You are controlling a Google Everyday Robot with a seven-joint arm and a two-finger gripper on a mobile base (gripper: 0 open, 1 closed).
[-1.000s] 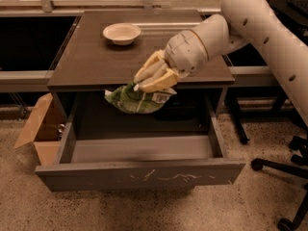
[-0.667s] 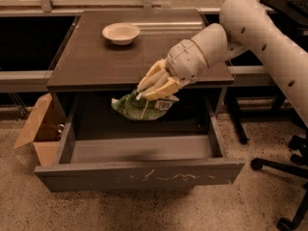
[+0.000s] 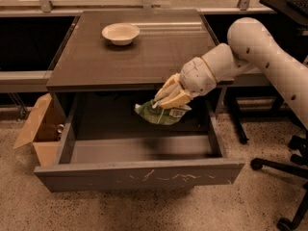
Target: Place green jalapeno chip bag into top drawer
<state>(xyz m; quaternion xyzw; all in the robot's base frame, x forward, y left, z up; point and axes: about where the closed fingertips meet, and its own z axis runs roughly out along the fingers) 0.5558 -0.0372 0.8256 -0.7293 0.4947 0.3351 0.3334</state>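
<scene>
Tool point(image 3: 167, 98) over the open top drawer point(image 3: 139, 175): placing step, release under way.
Your tool is letting go of the green jalapeno chip bag point(image 3: 161, 114), which hangs just below the desk point(image 3: 96, 66) near edge, above the far right part of the top drawer. Next, by my reading: let it drop inside.
</scene>
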